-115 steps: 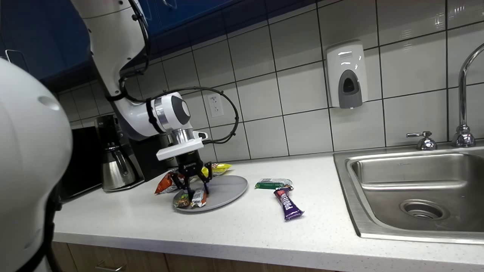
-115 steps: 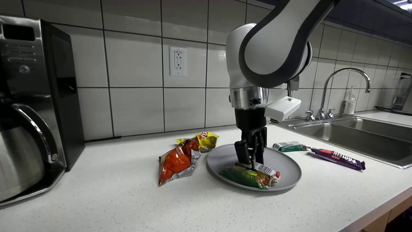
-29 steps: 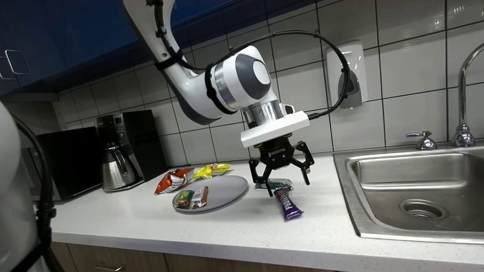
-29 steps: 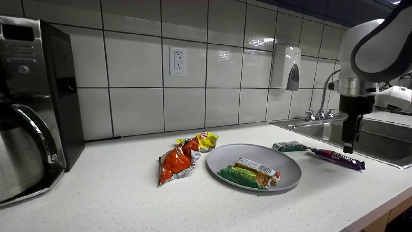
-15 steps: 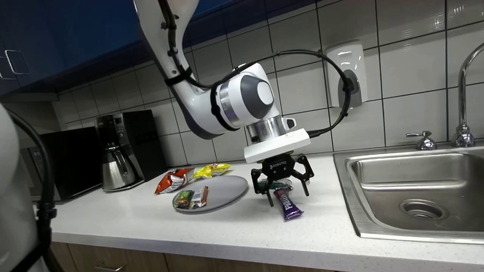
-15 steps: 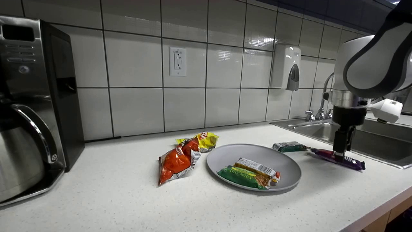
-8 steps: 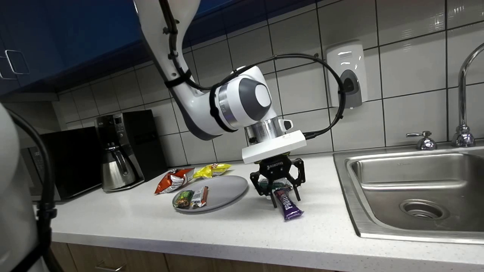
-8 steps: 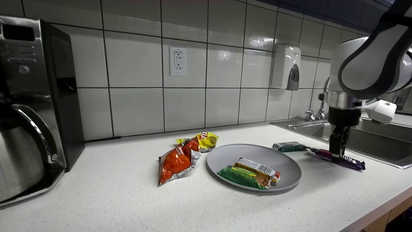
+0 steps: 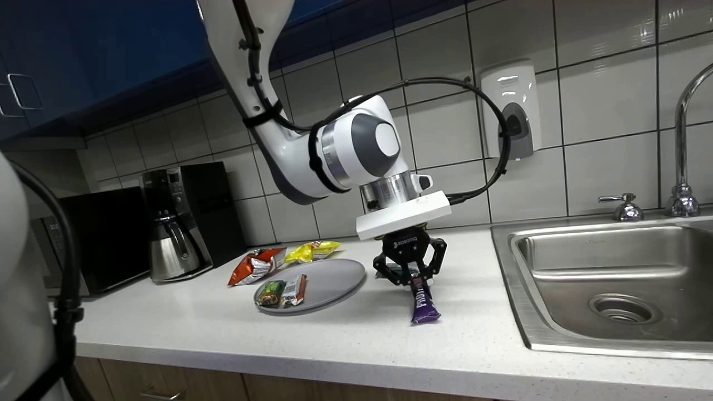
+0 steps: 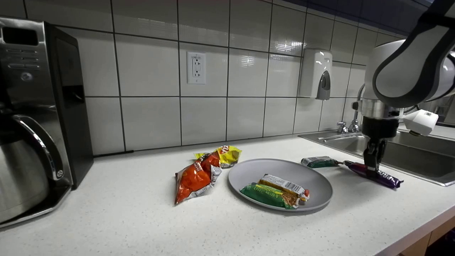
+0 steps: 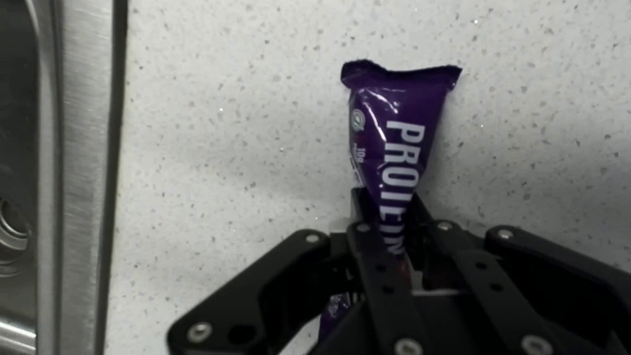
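The gripper (image 11: 389, 209) pinches the purple bar (image 11: 402, 113) by its sides, jaws closed on the wrapper, the bar on the counter (image 10: 142, 220). A green-and-white bar (image 10: 320, 162) lies just beside its far end. Near these, a gray plate (image 10: 270, 167) holds a green bar (image 10: 265, 195) and a brown-and-white bar (image 10: 282, 184), side by side. Past it are an orange bag (image 10: 195, 179) and a yellow bag (image 10: 230, 155). In an exterior view the arm (image 9: 287, 147) bends down from above, gripper pointing down, slightly tilted, near the sink (image 9: 522, 289)
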`<state>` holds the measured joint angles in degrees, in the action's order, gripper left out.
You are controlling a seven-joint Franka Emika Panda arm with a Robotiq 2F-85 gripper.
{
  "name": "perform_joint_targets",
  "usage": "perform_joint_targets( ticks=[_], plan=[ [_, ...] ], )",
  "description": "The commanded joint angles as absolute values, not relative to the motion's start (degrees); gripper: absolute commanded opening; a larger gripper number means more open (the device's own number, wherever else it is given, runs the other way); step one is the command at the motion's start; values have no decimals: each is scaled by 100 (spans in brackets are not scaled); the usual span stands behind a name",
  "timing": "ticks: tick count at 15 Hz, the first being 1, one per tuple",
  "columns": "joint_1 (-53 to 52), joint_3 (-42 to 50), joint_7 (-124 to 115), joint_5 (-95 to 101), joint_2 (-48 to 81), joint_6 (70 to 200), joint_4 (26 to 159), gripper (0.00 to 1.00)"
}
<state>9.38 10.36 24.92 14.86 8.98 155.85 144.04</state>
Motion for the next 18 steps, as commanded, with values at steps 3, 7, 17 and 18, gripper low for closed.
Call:
perform_joint_targets(
  ticks=[3,7,17,18],
  plan=[
    [961,890,2566,1379,569,15229,14425,4],
    [862,710,2655,1284,500,15031,14341,4],
    [479,208,2724,980,770,14757,13745,4],
    [449,171,2731,952,819,14729,13668,4]
  ],
)
